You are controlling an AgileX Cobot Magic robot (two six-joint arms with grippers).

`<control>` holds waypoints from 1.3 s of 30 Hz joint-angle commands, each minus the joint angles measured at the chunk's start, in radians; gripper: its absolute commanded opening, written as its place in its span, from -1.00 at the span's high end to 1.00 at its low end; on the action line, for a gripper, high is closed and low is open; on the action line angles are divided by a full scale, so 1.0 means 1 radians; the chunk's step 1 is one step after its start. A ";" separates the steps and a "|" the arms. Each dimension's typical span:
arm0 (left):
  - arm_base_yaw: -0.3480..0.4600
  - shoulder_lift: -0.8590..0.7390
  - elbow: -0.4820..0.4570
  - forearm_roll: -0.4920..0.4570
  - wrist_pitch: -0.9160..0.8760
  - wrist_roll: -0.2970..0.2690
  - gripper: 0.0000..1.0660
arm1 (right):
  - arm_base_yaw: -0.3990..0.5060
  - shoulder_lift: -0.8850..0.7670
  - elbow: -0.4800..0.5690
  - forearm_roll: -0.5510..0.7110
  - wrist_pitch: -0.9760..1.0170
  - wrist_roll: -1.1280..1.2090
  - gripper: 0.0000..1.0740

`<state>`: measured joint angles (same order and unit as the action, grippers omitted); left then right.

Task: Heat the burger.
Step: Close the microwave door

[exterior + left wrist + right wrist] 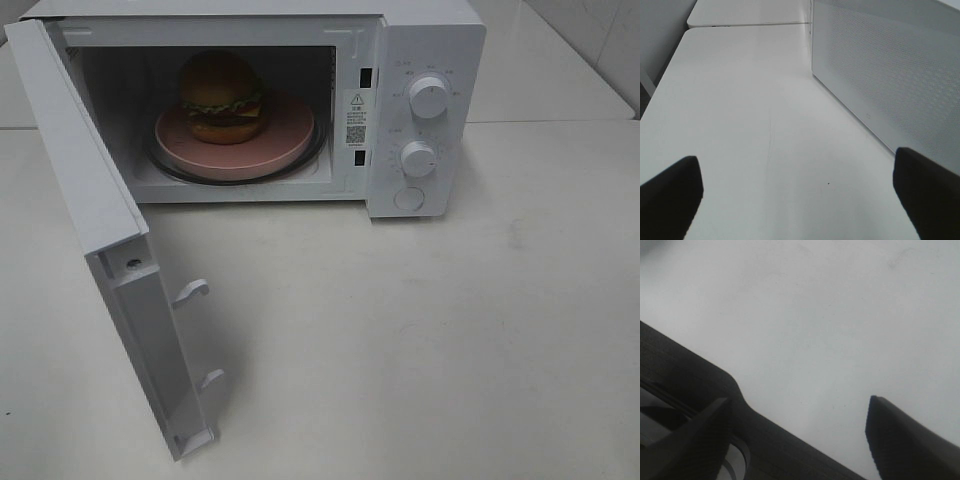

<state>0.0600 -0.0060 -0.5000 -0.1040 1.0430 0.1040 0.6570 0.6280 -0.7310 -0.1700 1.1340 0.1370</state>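
Already burger (222, 97) sits on pink plate (290, 140) inside microwave (432, 50), upper centre of frame; my left hand (797, 192) and right hand (799, 410) both released, so I reckon pushing the open door (80, 170) shut comes next.

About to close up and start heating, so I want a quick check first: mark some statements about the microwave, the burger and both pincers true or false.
1. The burger sits on the pink plate inside the microwave. True.
2. The microwave door is shut. False: it stands swung wide open.
3. The left pincer grips the burger. False: it is open and empty over the table.
4. The control panel carries two round knobs. True.
5. The right pincer is open and holds nothing. True.
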 commanded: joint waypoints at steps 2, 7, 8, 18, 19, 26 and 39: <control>-0.006 -0.019 0.002 -0.007 -0.003 -0.002 -0.84 | -0.036 -0.155 0.080 -0.011 0.026 0.028 -0.35; -0.006 -0.019 0.002 -0.007 -0.003 -0.002 -0.84 | -0.166 -0.279 0.181 -0.012 0.017 0.021 -0.35; -0.006 -0.019 0.002 -0.007 -0.003 -0.002 -0.84 | -0.223 -0.320 0.187 -0.012 -0.024 0.021 -0.35; -0.006 -0.019 0.002 -0.007 -0.003 -0.002 -0.84 | -0.429 -0.495 0.223 -0.008 -0.094 0.018 -0.35; -0.006 -0.019 0.002 -0.007 -0.003 -0.002 -0.84 | -0.452 -0.523 0.223 -0.003 -0.094 0.018 -0.35; -0.006 -0.019 0.002 -0.007 -0.003 -0.002 -0.84 | -0.517 -0.609 0.223 -0.002 -0.094 0.020 -0.35; -0.006 -0.018 0.002 -0.005 -0.003 -0.003 -0.84 | -0.545 -0.660 0.223 -0.001 -0.094 0.021 -0.35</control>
<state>0.0600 -0.0060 -0.5000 -0.1040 1.0430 0.1040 0.1170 -0.0040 -0.5090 -0.1720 1.0470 0.1540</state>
